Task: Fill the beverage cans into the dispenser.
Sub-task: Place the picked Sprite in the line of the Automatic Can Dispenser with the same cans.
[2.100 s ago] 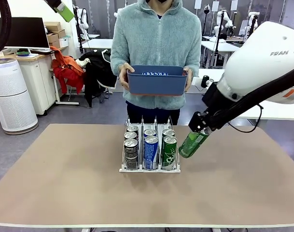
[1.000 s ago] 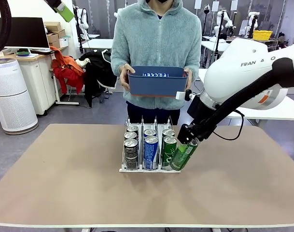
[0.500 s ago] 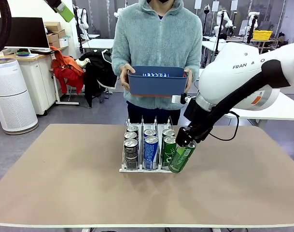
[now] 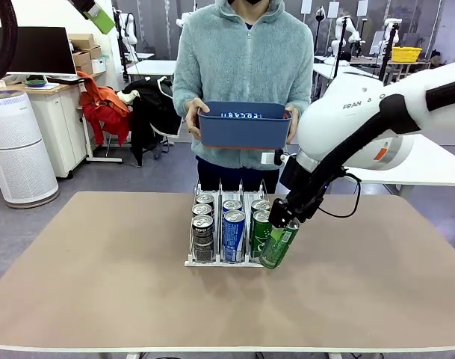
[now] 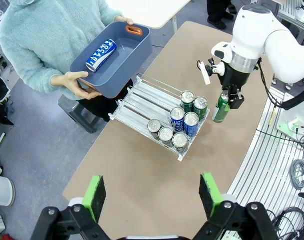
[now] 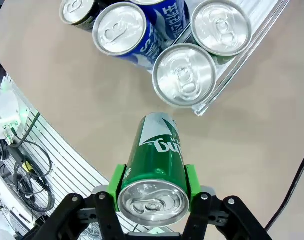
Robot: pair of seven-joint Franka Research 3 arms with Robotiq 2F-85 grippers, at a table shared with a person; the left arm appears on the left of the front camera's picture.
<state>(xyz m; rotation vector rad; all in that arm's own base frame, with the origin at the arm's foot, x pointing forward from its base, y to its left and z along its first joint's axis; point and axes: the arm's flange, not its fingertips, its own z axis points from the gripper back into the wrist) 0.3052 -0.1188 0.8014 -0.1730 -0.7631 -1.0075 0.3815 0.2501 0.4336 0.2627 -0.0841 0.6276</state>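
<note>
Blocking a dispenser [image 4: 212, 262] corner, tilted green can [image 4: 279, 245] sits in right end effector [image 4: 282, 218].

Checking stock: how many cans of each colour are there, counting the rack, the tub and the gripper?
Dark grey-black cans: 3
Blue cans: 3, one in the tub
Green cans: 3, one in the right gripper
Total: 9

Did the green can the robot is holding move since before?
Yes. In the front view the green can has travelled left and slightly down, from well right of the dispenser to just beside its front right corner.
</note>
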